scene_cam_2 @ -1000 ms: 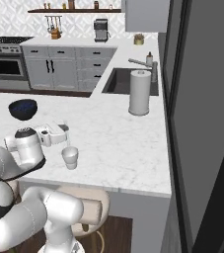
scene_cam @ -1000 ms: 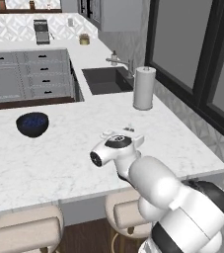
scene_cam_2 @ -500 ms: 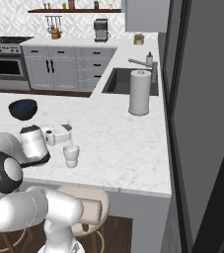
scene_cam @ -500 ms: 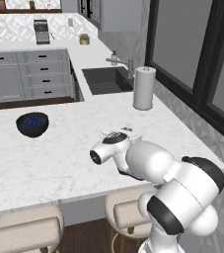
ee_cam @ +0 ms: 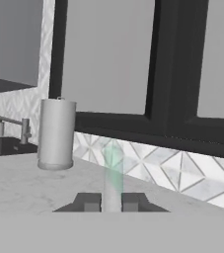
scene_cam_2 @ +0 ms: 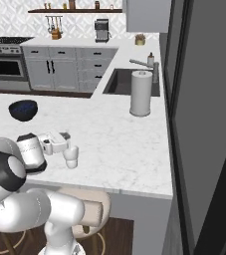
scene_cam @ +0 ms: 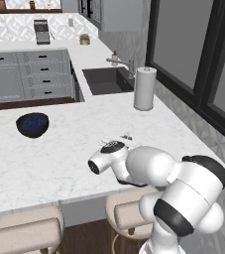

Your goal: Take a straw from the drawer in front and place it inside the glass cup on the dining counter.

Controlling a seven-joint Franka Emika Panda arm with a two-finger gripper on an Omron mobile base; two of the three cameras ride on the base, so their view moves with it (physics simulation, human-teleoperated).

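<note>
My gripper (ee_cam: 112, 201) is shut on a pale, see-through greenish straw (ee_cam: 112, 165) that stands up between the fingertips. In the right base view the gripper (scene_cam_2: 66, 136) hangs level and low over the white marble dining counter (scene_cam_2: 119, 149), pointing toward the window wall. The small whitish glass cup (scene_cam_2: 71, 156) stands upright on the counter just beside and below it, near the front edge. From the left base the hand (scene_cam: 109, 155) shows above the counter (scene_cam: 54, 163), and the arm covers the cup. The drawer is out of view.
A dark blue bowl (scene_cam_2: 23, 109) sits on the counter to the left. A tall white paper-towel roll (scene_cam_2: 141, 93) stands beside the sink (scene_cam_2: 127, 82) with its faucet (scene_cam_2: 147, 67). Dark window panes (ee_cam: 133, 59) close the right side. Stools (scene_cam: 32, 233) stand under the counter edge.
The arm's elbow has risen higher above the counter. The hand with the straw has stayed almost in place beside the cup.
</note>
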